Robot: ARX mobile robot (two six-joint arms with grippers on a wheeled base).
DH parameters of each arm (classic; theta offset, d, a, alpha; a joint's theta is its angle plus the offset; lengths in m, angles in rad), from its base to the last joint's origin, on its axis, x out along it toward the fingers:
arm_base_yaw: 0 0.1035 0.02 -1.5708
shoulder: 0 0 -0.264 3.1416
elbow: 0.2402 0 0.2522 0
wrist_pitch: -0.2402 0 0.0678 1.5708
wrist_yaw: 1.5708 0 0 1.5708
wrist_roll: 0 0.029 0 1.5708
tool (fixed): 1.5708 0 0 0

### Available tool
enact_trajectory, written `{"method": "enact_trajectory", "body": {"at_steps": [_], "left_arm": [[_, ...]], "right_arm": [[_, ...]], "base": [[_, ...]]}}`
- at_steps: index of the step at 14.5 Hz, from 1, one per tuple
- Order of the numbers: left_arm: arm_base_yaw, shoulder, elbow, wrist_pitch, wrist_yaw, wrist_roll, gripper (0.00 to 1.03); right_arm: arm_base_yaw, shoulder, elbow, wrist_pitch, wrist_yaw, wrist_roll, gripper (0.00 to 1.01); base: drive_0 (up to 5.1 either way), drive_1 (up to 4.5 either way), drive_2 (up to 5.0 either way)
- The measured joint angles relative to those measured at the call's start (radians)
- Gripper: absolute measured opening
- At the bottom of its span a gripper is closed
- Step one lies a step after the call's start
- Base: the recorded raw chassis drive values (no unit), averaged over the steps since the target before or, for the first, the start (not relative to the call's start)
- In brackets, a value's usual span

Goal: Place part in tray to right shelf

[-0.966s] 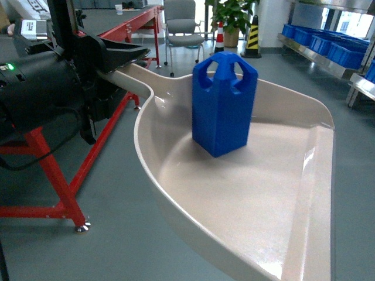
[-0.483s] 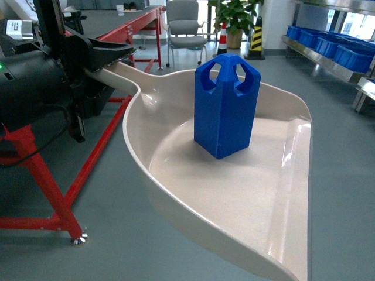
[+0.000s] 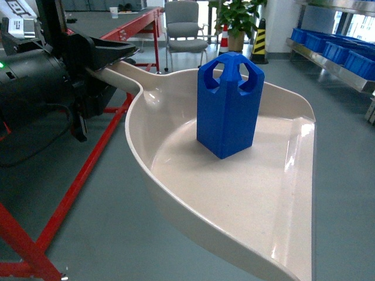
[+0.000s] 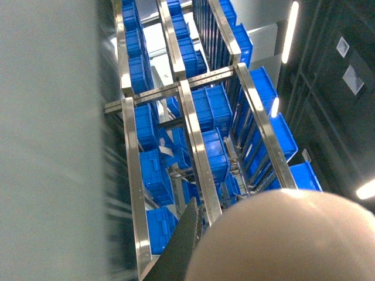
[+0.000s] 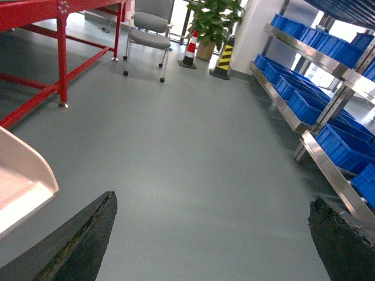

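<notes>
Head view: shelf rack (image 3: 334, 58) w/ blue crates (image 3: 351, 55) is well off to the right, far side of open floor. Tray (image 3: 281, 193) held out by its handle, left gripper (image 3: 108, 55) clamped on it; part (image 3: 227, 105) stands upright, loose, mid-tray. Right gripper (image 5: 211, 234) hangs w/ jaws apart, holding nothing. Risk: tall part tips or slides to the lip if base turns sharply or tray dips.

Steel rack (image 4: 193, 134) of blue crates (image 4: 214, 108) beyond beige tray (image 4: 281, 240).
</notes>
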Motion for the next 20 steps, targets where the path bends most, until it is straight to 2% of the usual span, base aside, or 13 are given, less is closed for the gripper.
{"method": "enact_trajectory", "body": {"at_steps": [20], "left_arm": [[0.0, 0.002, 0.0, -0.003, 0.0, 0.0, 0.13]], "right_arm": [[0.0, 0.0, 0.0, -0.003, 0.0, 0.0, 0.98]], "base": [[0.0, 3.95, -4.0]]}}
